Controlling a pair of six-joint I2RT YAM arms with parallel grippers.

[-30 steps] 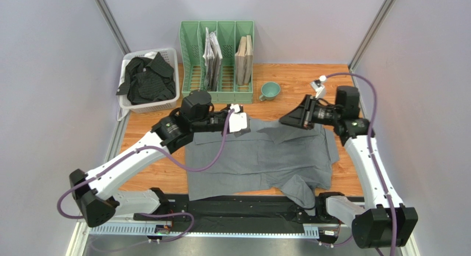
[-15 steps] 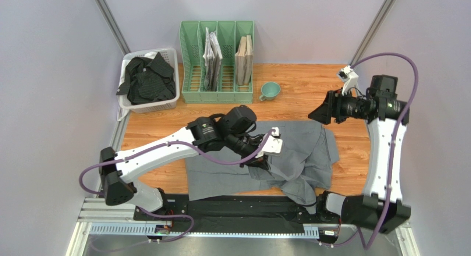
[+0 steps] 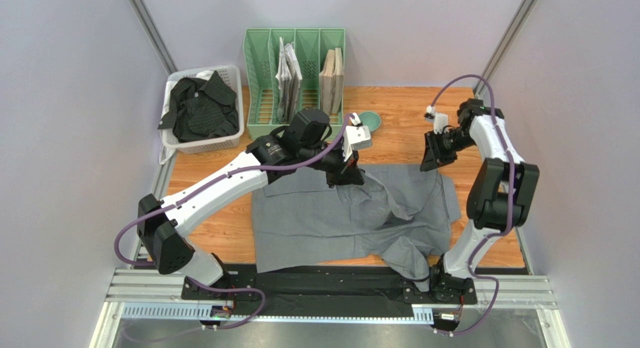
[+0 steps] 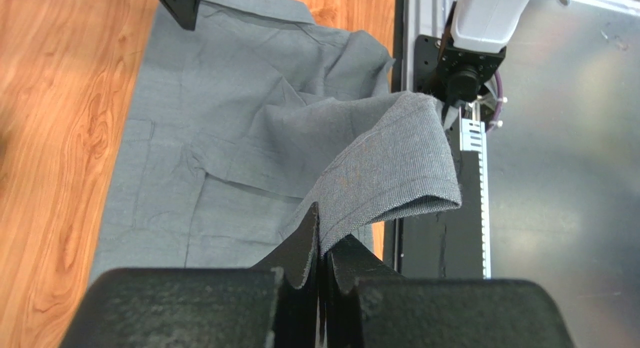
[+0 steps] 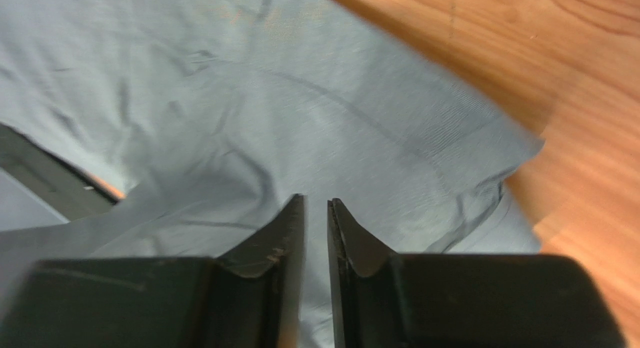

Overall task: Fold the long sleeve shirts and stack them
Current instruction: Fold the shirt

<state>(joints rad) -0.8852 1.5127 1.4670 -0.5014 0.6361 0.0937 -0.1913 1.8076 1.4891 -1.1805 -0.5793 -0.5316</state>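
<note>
The left end effector is clamped tight on a raised fold of the plain mid-grey cloth long sleeve shirt. The pinched cloth arches away from its fingertips, while the rest of the garment lies spread on the wooden desk below it. The right end effector hangs over the same shirt's edge, its jaws parted by a slim gap with nothing between them. The black, faintly striped long sleeve shirt lies crumpled in a white plastic basket, well apart from both.
</note>
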